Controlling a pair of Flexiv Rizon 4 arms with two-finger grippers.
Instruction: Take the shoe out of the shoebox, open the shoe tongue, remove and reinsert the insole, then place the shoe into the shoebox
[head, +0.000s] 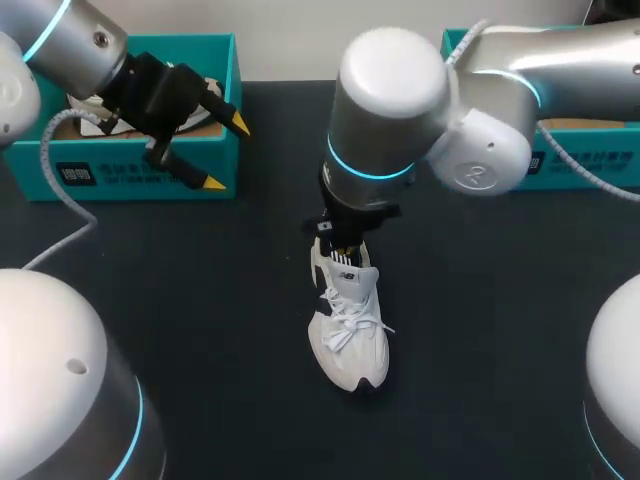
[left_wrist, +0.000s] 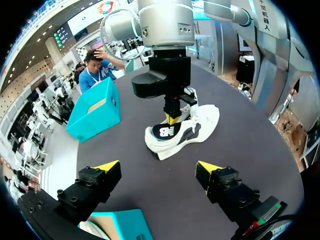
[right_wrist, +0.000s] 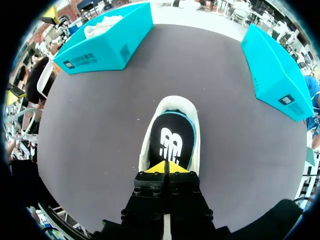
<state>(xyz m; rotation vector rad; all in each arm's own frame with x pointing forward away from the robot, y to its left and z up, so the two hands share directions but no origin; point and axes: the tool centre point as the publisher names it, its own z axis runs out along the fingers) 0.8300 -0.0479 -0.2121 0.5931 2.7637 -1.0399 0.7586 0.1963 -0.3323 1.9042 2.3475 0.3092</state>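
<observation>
A white shoe (head: 348, 335) stands upright on the dark table (head: 200, 280), toe toward me. Its black insole (right_wrist: 172, 140) shows in the opening, heel end tilted up. My right gripper (head: 343, 250) hangs straight down over the opening, and its yellow tips (right_wrist: 166, 167) are pressed together on the insole near the tongue. From the left wrist view the shoe (left_wrist: 195, 130) is seen side-on with the right gripper (left_wrist: 172, 118) on the insole (left_wrist: 165, 132). My left gripper (head: 226, 153) hovers open and empty by the front corner of the left teal shoebox (head: 140, 165), well apart from the shoe.
The left shoebox (right_wrist: 107, 42) holds white contents. A second teal box (head: 590, 150) stands at the back right, behind my right arm. Dark tabletop surrounds the shoe on all sides.
</observation>
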